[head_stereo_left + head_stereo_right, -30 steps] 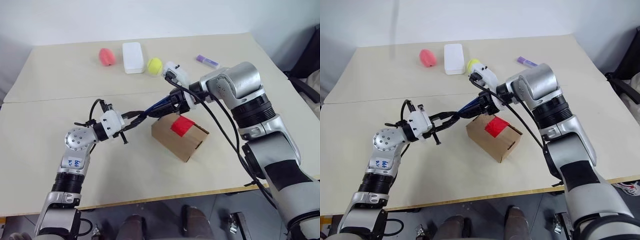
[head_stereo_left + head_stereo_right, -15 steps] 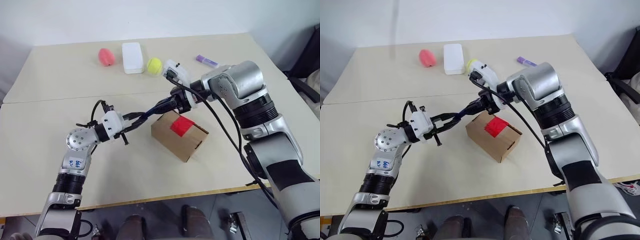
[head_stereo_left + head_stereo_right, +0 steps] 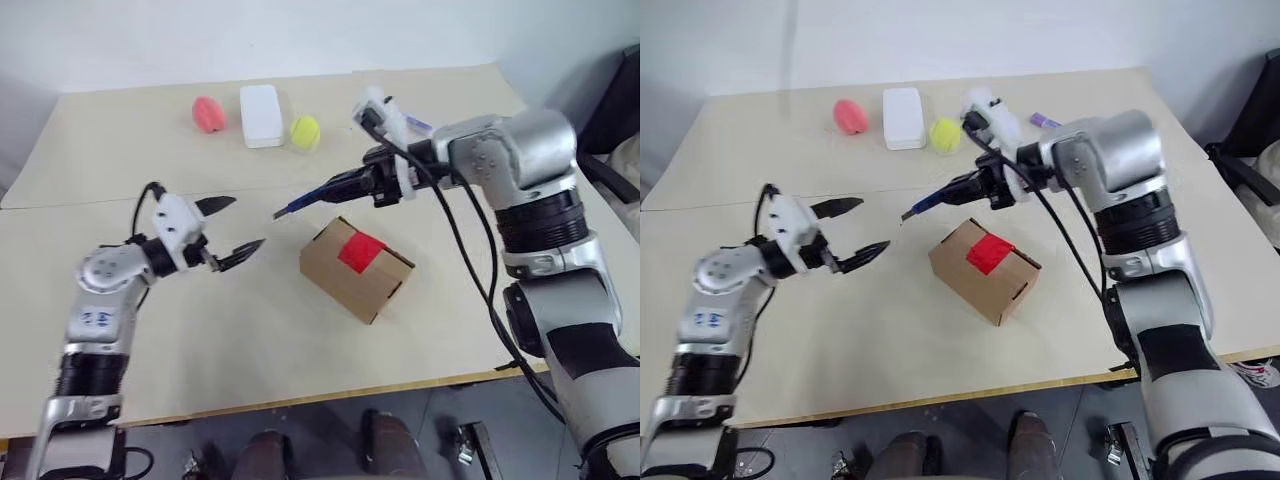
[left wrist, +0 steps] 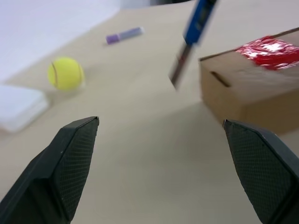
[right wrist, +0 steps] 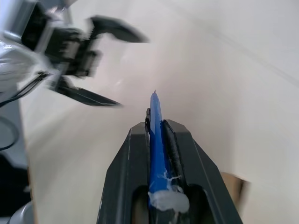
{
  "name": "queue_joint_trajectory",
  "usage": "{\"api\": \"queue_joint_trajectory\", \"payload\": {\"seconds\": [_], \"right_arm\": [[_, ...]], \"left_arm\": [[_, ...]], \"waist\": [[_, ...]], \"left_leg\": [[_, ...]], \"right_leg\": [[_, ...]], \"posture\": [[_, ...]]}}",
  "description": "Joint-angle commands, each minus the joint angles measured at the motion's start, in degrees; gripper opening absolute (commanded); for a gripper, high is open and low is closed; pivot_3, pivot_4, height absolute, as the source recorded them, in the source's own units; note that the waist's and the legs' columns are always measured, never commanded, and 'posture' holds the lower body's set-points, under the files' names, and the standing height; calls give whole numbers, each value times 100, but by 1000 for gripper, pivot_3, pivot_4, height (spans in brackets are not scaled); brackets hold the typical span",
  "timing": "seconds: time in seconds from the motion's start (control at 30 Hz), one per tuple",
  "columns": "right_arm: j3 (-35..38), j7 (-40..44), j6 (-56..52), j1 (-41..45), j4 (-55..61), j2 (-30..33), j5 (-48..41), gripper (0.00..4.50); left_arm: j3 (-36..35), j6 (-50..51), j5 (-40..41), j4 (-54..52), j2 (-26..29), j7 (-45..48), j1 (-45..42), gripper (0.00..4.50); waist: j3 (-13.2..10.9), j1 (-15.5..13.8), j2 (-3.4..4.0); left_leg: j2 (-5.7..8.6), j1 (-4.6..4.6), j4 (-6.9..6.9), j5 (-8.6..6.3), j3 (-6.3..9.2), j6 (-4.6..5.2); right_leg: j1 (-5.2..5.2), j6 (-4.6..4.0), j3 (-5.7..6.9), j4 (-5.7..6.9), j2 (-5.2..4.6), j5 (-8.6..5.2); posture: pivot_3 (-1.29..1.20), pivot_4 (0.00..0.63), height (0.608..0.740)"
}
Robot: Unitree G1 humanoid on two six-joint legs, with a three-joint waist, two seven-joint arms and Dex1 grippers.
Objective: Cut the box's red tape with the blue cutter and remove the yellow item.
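Right eye view: right gripper (image 3: 990, 188) clamps blue cutter (image 3: 940, 197), tip pointing left, red tape (image 3: 985, 253) just below-right; left gripper (image 3: 852, 229) wide, empty.

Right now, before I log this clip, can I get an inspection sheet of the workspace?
Surface: pale table, a seam running across it.
Job's things: box closed, resting on the table; red tape unbroken across its top; blue cutter in the air, tip pointing away from the box. Yellow item: nothing seen but the tennis ball.
Clutter: pink egg, white case, tennis ball and purple marker along the far side.
End effectors: left end effector open and holding nothing; right end effector shut on the blue cutter.
Cables: black cables along both forearms, off the table.
Surroundings: white wall behind; dark shapes at the right edge, unclear.
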State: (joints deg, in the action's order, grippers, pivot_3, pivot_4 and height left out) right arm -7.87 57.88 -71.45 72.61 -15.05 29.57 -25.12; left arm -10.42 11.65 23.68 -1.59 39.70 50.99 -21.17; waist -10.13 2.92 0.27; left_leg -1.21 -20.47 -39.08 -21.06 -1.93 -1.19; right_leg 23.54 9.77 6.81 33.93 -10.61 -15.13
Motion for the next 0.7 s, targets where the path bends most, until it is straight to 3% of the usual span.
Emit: {"api": "queue_joint_trajectory", "payload": {"seconds": [0.03,0.23,0.27,0.53,0.7], "right_arm": [[498,-293,-113,-98,537,96,-224,128],[1091,-778,-400,-454,1217,261,-476,128],[1220,-897,-480,-524,1346,289,-519,128],[2146,-1741,-1228,-1162,2481,423,-846,128],[2297,-2036,-1568,-1645,3188,606,-996,128]], "left_arm": [[103,791,569,-873,-20,-24,-62,4500],[599,1359,752,-1149,-415,-36,-462,4500],[794,1496,749,-1162,-469,48,-588,4318],[1738,1939,360,-422,-970,295,-1697,2078],[2206,2244,60,-53,-1079,385,-2142,591]], "waist": [[-1,-42,-2],[-2,-137,-3],[-2,-133,-3],[-3,-141,-6],[-3,-137,-6]], "left_leg": [[0,-1,-1,0,0,0],[1,-1,-12,0,-4,0],[1,-1,-12,0,-5,0],[1,-2,-9,0,-6,0],[1,-2,-8,0,-8,0]], "right_leg": [[0,0,1,-1,0,0],[-4,0,-2,0,1,0],[-4,0,-3,0,1,0],[-2,0,-2,0,2,0],[-1,0,-3,-2,3,0]], "posture": [[0,150,740],[0,150,740],[0,150,740],[0,150,740],[0,150,740]]}}
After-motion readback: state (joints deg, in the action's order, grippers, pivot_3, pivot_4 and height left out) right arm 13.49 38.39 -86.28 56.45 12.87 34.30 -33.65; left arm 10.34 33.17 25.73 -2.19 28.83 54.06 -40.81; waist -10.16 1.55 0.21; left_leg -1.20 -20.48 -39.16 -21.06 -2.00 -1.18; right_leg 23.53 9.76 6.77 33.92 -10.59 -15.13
